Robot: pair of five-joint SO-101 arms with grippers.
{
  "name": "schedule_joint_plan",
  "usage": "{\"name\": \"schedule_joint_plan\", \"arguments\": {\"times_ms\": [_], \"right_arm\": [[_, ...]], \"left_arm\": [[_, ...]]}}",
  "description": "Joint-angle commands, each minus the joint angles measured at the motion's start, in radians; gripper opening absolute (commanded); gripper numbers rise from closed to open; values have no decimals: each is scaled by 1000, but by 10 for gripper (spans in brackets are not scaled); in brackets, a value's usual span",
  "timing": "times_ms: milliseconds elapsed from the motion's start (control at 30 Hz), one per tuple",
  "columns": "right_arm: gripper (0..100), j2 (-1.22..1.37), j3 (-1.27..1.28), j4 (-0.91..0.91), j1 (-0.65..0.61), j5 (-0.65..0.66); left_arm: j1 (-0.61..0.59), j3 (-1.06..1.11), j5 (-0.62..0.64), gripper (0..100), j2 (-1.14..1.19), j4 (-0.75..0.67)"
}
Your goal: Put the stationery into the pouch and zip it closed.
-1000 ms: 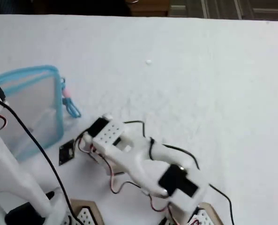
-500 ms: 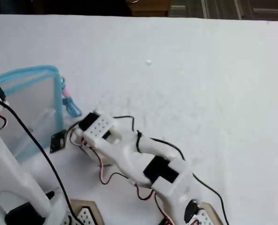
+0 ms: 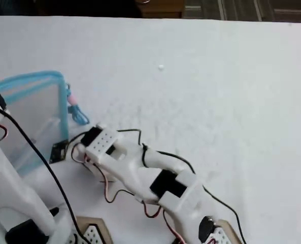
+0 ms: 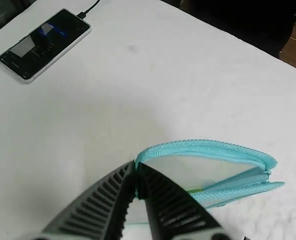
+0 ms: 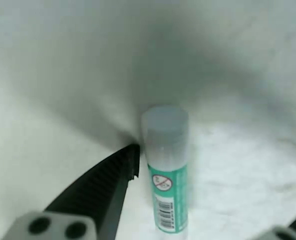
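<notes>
Translucent plastic pouch [image 4: 207, 170], glossy plastic glue stick [image 5: 166, 170], fuzzy cloth table [image 3: 216, 101]

Overhead and left wrist: common pouch [image 3: 33, 118]

Clear pouch [image 4: 202, 147], turquoise zip edge; glue stick [image 5: 166, 170] green label, grey cap

There is one translucent pouch with a light-blue zip edge [image 4: 207, 162], one green-labelled glue stick with a grey cap [image 5: 166, 170], one black smartphone [image 4: 44, 44], and two white plastic robot arms, left [image 3: 8, 198] and right [image 3: 140, 170].
</notes>
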Motion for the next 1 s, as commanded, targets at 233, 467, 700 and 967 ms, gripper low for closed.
{"name": "schedule_joint_plan", "arguments": {"times_ms": [233,467,700,967], "right_arm": [[394,2,-44,13,-7,-6],[322,-16,-68,22,-8,3],[227,-15,-64,22,-4,28],[200,15,-43,143,-2,150]], "left_arm": [[1,6,9,23,7,6],[1,6,9,23,4,6],[1,6,9,23,2,8],[2,6,8,23,2,8]]}}
